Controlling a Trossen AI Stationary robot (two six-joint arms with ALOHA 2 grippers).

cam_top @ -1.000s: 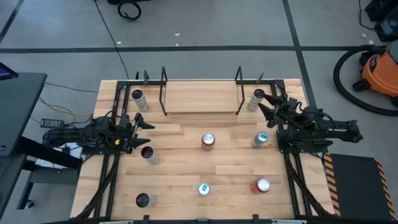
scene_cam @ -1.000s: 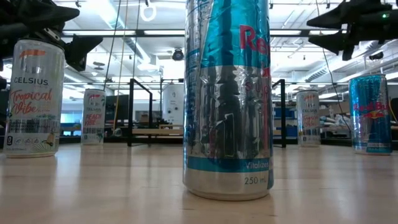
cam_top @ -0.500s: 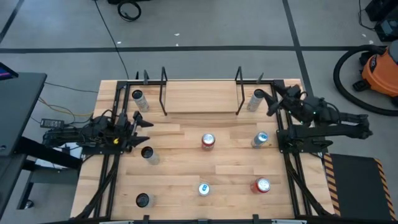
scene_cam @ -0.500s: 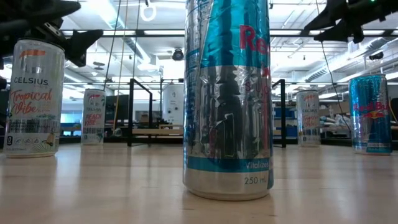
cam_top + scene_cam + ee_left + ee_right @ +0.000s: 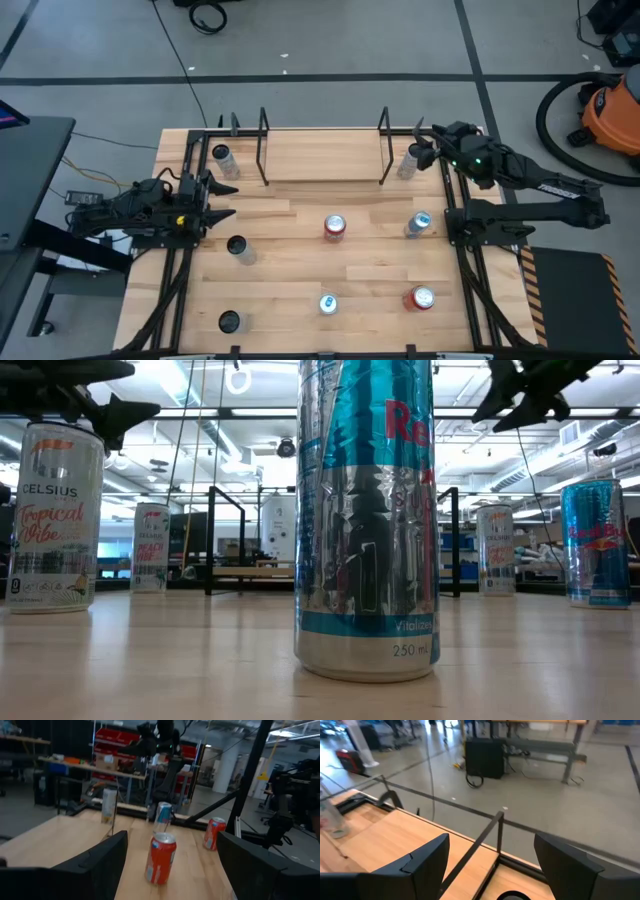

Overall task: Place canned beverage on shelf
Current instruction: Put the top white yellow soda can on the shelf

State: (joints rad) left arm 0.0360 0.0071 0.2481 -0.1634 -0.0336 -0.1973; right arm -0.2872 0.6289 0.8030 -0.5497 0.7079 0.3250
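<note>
Left can (image 5: 55, 515) reads "CELSIUS Tropical Vibe"

The shelf (image 5: 322, 158) is set at the table's (image 5: 290, 300) 12 o'clock edge. One can (image 5: 221, 157) is stood just outside its 9 o'clock end frame, another (image 5: 412, 160) just outside its 3 o'clock end. Two cans (image 5: 334, 227) (image 5: 419, 224) are placed near the centre, toward 3 o'clock. At 6 o'clock, cans (image 5: 327, 304) (image 5: 420, 298) are found; toward 8 o'clock, two more (image 5: 237, 247) (image 5: 230, 322).
</note>
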